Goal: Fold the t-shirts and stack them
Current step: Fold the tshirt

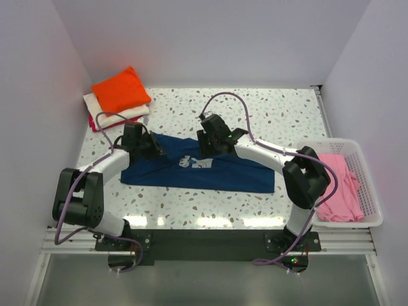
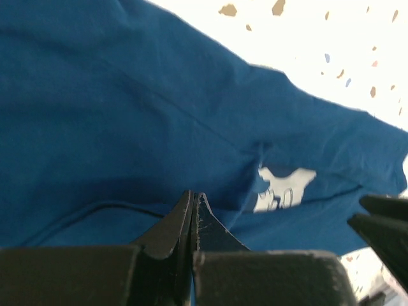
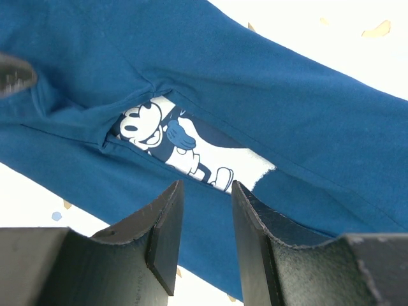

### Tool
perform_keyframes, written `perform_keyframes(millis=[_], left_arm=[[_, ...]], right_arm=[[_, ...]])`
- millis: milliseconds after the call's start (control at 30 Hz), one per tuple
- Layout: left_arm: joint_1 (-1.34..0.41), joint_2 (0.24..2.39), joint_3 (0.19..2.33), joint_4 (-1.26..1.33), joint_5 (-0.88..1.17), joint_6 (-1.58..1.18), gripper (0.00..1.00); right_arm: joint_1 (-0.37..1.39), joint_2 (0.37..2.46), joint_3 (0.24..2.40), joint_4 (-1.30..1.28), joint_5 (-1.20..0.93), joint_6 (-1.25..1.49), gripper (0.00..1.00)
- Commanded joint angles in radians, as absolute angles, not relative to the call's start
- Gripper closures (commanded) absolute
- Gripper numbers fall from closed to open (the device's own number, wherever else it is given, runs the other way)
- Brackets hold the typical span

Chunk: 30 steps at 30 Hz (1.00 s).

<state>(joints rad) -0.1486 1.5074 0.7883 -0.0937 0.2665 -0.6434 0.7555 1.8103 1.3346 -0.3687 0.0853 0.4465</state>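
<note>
I see the navy t-shirt (image 1: 229, 175) stretched left to right across the middle of the worktop (image 1: 268, 115), my left end effector (image 2: 192, 199) pinched shut on its cloth near the left end, my right end effector (image 3: 206, 186) half open over the print (image 3: 159, 134).

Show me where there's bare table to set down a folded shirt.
Widest bare patch: far side of the table, between the orange-topped stack and the basket, behind the navy t-shirt. A narrower strip runs between that shirt and the arm bases. Crowded: mid-table, left gripper and right gripper at the shirt.
</note>
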Motion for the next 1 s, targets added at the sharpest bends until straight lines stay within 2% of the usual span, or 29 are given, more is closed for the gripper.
perform_keyframes(millis=[0, 467, 833, 967], left_arm=[[-0.164, 1.424, 0.729, -0.058, 0.33, -0.649, 1.0], [-0.179, 1.247, 0.549, -0.069, 0.413, -0.641, 1.0], [-0.179, 1.186, 0.528, -0.106, 0.376, -0.64, 1.0], [-0.179, 1.21, 0.506, -0.088, 0.38, -0.64, 1.0]], right_arm=[[0.758, 1.759, 1.333, -0.342, 0.103, 0.453, 0.6], [0.756, 1.784, 1.361, -0.365, 0.152, 0.445, 0.6], [0.744, 1.795, 1.371, -0.428, 0.239, 0.452, 0.6], [0.709, 1.795, 1.352, -0.479, 0.319, 0.492, 0.52]])
